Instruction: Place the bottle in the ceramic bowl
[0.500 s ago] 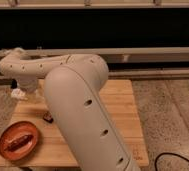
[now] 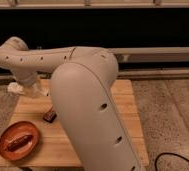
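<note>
Pale part of pincer over far-left corner of surface (image 2: 128, 102), just past the left edge. Probably nothing held by pincer (image 2: 28, 90), but too smeared to confirm. Same for pincer width: wide or narrow, not readable. High over that same corner. Next, ceramic bowl (image 2: 5, 149) at near-left corner, well apart from pincer, with elongated brown piece (image 2: 19, 142) inside. Small dark block (image 2: 49, 116) between the two, toward mid-surface. Arm (image 2: 88, 115) covering centre.
</note>
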You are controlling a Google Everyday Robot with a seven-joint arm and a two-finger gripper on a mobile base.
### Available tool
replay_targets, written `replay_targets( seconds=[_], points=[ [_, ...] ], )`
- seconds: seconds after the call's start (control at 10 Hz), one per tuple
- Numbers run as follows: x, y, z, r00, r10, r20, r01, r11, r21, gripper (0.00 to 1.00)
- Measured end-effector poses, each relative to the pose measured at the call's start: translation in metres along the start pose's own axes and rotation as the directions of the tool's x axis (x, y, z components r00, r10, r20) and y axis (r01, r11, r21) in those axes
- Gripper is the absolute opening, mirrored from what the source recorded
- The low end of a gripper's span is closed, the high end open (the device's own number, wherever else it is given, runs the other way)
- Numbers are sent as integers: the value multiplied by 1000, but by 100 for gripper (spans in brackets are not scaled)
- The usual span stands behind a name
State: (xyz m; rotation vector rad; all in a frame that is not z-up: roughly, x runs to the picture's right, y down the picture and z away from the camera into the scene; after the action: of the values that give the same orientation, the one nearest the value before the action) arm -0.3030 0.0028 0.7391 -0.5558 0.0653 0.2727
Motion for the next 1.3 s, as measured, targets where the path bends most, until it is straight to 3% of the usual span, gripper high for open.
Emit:
replay_targets(
  seconds=[0.4, 1.3],
  points=[
    [-9, 56, 1, 999, -34, 5, 34, 999, -22, 0],
    [-12, 101, 6, 997, -83, -11, 82, 996, -36, 0]
  ],
)
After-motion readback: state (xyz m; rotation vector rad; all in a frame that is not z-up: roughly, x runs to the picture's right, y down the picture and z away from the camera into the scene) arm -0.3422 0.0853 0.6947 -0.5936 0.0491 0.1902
